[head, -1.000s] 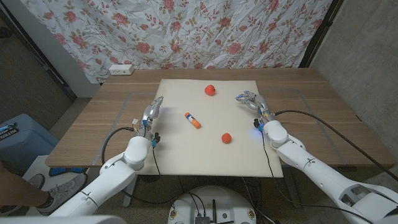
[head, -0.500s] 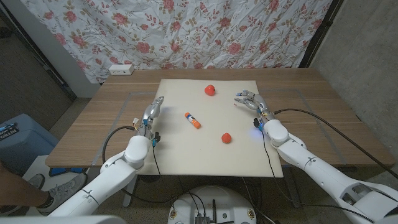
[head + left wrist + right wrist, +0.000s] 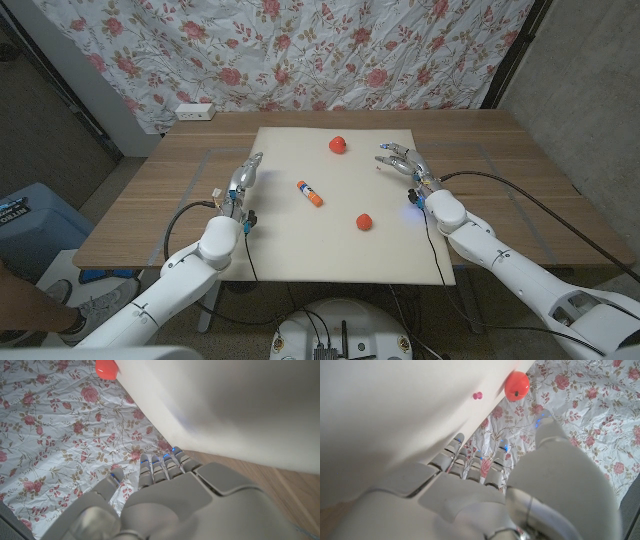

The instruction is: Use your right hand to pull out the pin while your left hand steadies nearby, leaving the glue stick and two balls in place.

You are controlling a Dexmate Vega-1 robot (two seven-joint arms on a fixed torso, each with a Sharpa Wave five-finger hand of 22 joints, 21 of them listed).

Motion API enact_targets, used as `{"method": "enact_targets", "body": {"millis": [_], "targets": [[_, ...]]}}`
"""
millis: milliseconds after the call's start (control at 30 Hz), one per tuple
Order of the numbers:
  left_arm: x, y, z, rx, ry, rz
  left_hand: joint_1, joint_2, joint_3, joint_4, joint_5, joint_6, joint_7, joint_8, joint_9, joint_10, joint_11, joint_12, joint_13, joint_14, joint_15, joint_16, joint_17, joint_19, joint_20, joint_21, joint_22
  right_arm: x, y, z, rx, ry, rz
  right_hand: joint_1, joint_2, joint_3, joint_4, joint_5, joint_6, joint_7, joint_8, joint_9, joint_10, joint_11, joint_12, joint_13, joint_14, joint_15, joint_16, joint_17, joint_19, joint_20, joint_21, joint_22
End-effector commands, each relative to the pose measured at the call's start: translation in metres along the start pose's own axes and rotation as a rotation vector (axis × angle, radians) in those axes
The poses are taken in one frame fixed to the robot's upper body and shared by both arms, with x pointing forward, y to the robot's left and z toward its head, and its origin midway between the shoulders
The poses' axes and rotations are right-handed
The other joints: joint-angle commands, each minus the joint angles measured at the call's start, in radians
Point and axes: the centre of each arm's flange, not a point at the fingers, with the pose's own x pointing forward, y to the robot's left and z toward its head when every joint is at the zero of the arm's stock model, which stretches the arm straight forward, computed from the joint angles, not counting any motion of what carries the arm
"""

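Observation:
A tiny pink-red pin (image 3: 477,395) sticks in the white mat (image 3: 300,245), just ahead of my right hand's fingertips. My right hand (image 3: 405,162) hovers at the mat's right edge, open with fingers spread, holding nothing; the right wrist view shows its palm side. One red ball (image 3: 338,145) sits at the mat's far middle, also in the right wrist view (image 3: 516,385) beyond the pin. A second red ball (image 3: 365,221) lies nearer me. The orange-capped glue stick (image 3: 310,193) lies mid-mat. My left hand (image 3: 243,178) stands open on its edge at the mat's left border.
A white power strip (image 3: 194,111) lies at the table's back left corner. A black cable (image 3: 500,185) runs from my right arm across the wood. A floral curtain (image 3: 330,50) hangs behind the table. A blue bin (image 3: 20,215) stands on the floor at left.
My right hand has crept slightly leftward over the mat's edge toward the pin. The left hand, the balls and the glue stick have not moved.

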Motion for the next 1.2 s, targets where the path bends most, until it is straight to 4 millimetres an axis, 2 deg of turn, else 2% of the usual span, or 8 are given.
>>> {"method": "enact_targets", "body": {"millis": [33, 167, 267, 333, 600, 867, 1200], "targets": [[0.008, 0.007, 0.002, -0.053, -0.032, 0.019, 0.011, 0.105, 0.008, 0.001, -0.004, -0.003, 0.001, 0.002, -0.001, 0.003, 0.004, -0.002, -0.001, 0.005, 0.002, -0.002, 0.001, 0.003, -0.019, -0.001, 0.003, -0.002, -0.006, 0.008, 0.027, -0.031, 0.053, -0.03, 0.001, -0.007, 0.005, 0.01, -0.066, 0.002, -0.041, -0.001, -0.023, 0.003, -0.002, 0.0, -0.021, 0.007, -0.009, 0.004, -0.018, 0.002, -0.002, 0.002], [0.01, 0.011, 0.004, -0.07, -0.048, 0.025, 0.011, 0.104, 0.008, 0.001, -0.004, -0.013, 0.001, -0.002, -0.002, -0.002, 0.004, -0.004, -0.001, 0.0, 0.001, -0.004, 0.001, 0.003, -0.018, -0.002, 0.002, -0.001, -0.009, 0.012, 0.048, -0.046, 0.071, -0.063, 0.009, -0.011, 0.014, 0.008, -0.156, 0.004, -0.078, 0.0, -0.049, 0.008, -0.002, 0.0, -0.04, 0.018, -0.012, 0.005, -0.03, 0.006, 0.0, 0.002], [0.011, 0.013, 0.005, -0.079, -0.057, 0.026, 0.011, 0.104, 0.008, 0.0, -0.004, -0.022, -0.002, -0.004, -0.002, -0.006, 0.003, -0.005, -0.001, -0.005, 0.0, -0.006, 0.001, 0.001, -0.018, -0.003, 0.002, 0.001, -0.013, 0.015, 0.053, -0.054, 0.091, -0.076, 0.014, -0.014, 0.018, 0.005, -0.178, 0.006, -0.081, 0.0, -0.061, 0.013, -0.003, -0.001, -0.053, 0.022, -0.016, 0.003, -0.044, 0.01, -0.004, 0.002], [0.012, 0.014, 0.005, -0.092, -0.06, 0.032, 0.011, 0.103, 0.008, 0.0, -0.004, -0.023, -0.002, -0.004, -0.002, -0.009, 0.002, -0.006, -0.001, -0.006, 0.001, -0.006, 0.001, 0.001, -0.018, -0.003, 0.002, 0.002, -0.016, 0.017, 0.061, -0.054, 0.099, -0.087, 0.018, -0.017, 0.021, 0.001, -0.209, 0.018, -0.086, 0.0, -0.07, 0.017, -0.003, -0.001, -0.062, 0.025, -0.018, 0.002, -0.05, 0.012, -0.003, 0.002], [0.015, 0.02, 0.004, -0.105, -0.066, 0.027, 0.01, 0.101, 0.007, 0.001, -0.005, -0.028, -0.001, -0.004, -0.002, -0.012, 0.004, -0.006, -0.001, -0.008, 0.0, -0.005, 0.001, 0.0, -0.018, -0.004, 0.002, 0.003, -0.026, 0.021, 0.108, -0.063, 0.114, -0.135, 0.03, -0.028, 0.037, -0.012, -0.272, 0.051, -0.09, -0.001, -0.076, 0.019, 0.002, -0.002, -0.084, 0.035, -0.021, -0.002, -0.072, 0.019, -0.004, 0.002], [0.022, 0.026, 0.002, -0.124, -0.074, 0.021, 0.007, 0.099, 0.003, 0.004, -0.005, -0.042, 0.003, -0.007, -0.003, -0.023, 0.01, -0.009, -0.001, -0.02, 0.004, -0.007, 0.003, -0.002, -0.019, -0.004, 0.003, 0.003, -0.034, 0.021, 0.152, -0.061, 0.118, -0.181, 0.05, -0.036, 0.057, -0.023, -0.318, 0.044, -0.091, -0.002, -0.077, 0.027, 0.005, -0.003, -0.085, 0.036, -0.017, -0.003, -0.073, 0.022, 0.0, 0.003], [0.028, 0.034, 0.0, -0.151, -0.077, 0.017, 0.005, 0.097, -0.001, 0.005, -0.005, -0.052, 0.009, -0.007, -0.003, -0.027, 0.013, -0.009, -0.001, -0.025, 0.004, -0.006, 0.003, -0.005, -0.019, -0.005, 0.003, 0.003, -0.043, 0.024, 0.191, -0.06, 0.105, -0.248, 0.075, -0.051, 0.087, -0.036, -0.351, 0.063, -0.085, -0.002, -0.067, 0.031, 0.01, -0.003, -0.093, 0.039, -0.015, -0.003, -0.087, 0.024, -0.001, 0.003]]}}
